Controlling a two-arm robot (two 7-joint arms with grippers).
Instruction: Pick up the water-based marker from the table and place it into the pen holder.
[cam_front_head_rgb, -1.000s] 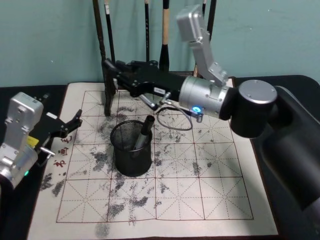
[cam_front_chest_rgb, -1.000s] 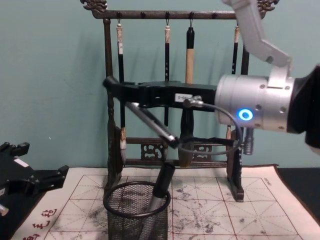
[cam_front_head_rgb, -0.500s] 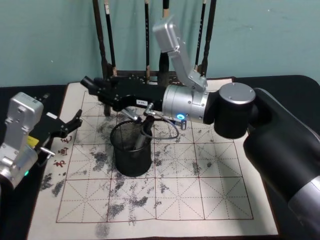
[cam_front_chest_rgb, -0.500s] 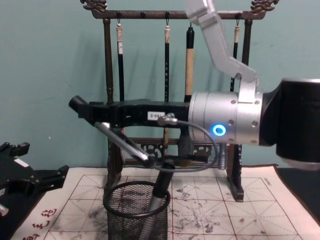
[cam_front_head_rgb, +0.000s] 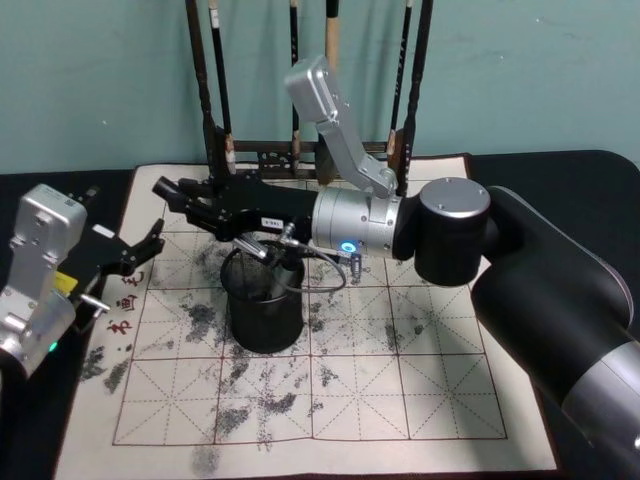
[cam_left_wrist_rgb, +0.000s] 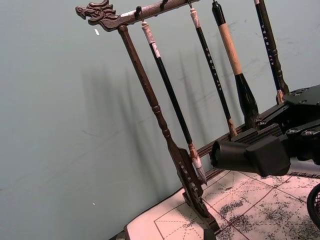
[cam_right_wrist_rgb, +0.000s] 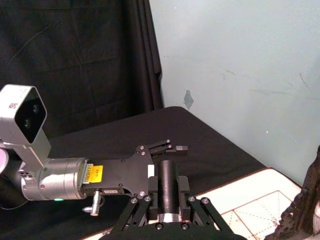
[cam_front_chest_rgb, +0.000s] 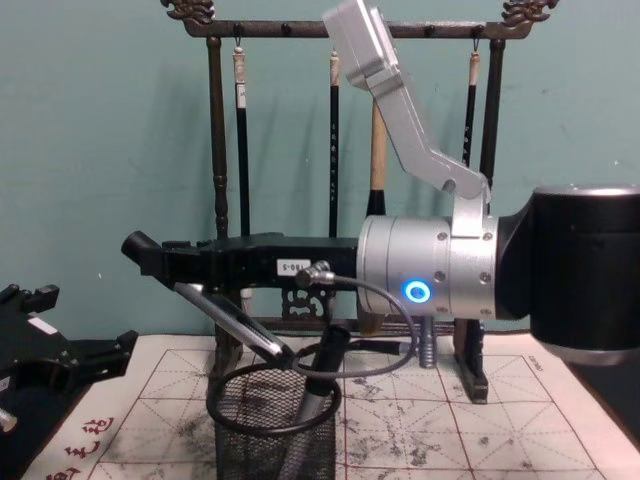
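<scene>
A plain teal wall (cam_front_chest_rgb: 100, 150) closes off the room behind, lightly scuffed and lit evenly, with soft shadows falling across it. Against it stands a tall dark wooden brush rack (cam_front_chest_rgb: 214, 180) with carved ends, calligraphy brushes (cam_front_chest_rgb: 334, 130) hanging from its top bar. The counter (cam_front_head_rgb: 590, 170) is covered in black cloth, and on it lies a pale practice mat (cam_front_head_rgb: 400, 390) ruled with a red grid and smudged with grey ink. Off to one side a black curtain (cam_right_wrist_rgb: 75, 60) hangs in folds where the teal wall ends.
</scene>
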